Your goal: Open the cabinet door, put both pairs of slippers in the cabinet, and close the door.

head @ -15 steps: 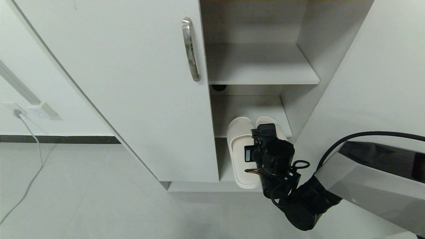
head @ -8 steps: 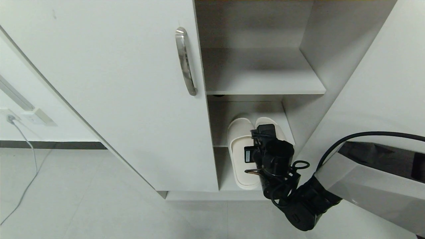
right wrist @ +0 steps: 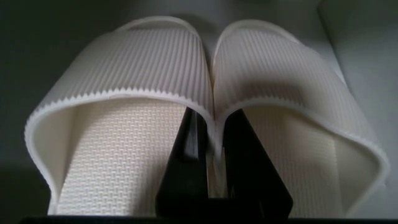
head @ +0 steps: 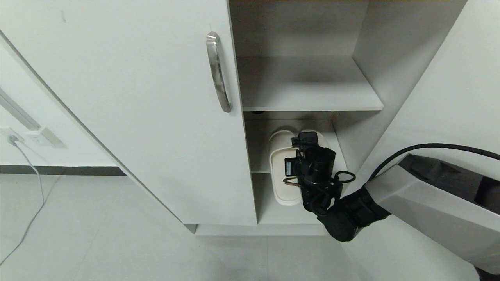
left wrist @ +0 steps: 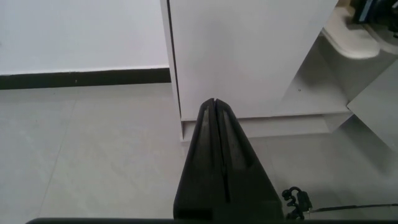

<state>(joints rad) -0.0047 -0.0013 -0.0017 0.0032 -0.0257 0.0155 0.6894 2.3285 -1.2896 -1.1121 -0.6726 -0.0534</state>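
White slippers [head: 279, 183] clamped in right gripper [right wrist: 214, 134], mid-placement on cabinet shelf [head: 258, 152] at twelve o'clock; likely next: deeper push, then release.

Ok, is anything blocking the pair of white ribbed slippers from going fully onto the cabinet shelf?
Nothing visible does. The right gripper clamps the white ribbed slippers by their inner edges, toes over the white lower shelf, heels overhanging its front. The shelf looks bare around them; the closed left door stands off to the side.
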